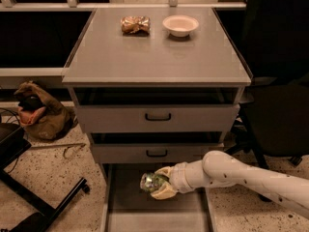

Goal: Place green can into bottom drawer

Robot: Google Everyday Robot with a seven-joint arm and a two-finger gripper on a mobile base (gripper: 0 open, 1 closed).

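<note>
The green can (pixel 150 181) is a small shiny green and silver can held in my gripper (pixel 159 183), whose cream fingers are shut on it from the right. The white arm reaches in from the lower right. The can hangs above the bottom drawer (pixel 120 211), a long flat grey tray pulled open at the foot of the cabinet. The can is over the drawer's middle, a little below the front of the middle drawer (pixel 157 153).
The grey cabinet top (pixel 154 52) holds a gold-brown foil packet (pixel 135 24) and a white bowl (pixel 180 25). A brown bag (pixel 41 112) lies on the floor at left. Black chair legs (pixel 38 204) stand lower left, and a dark chair (pixel 275 115) at right.
</note>
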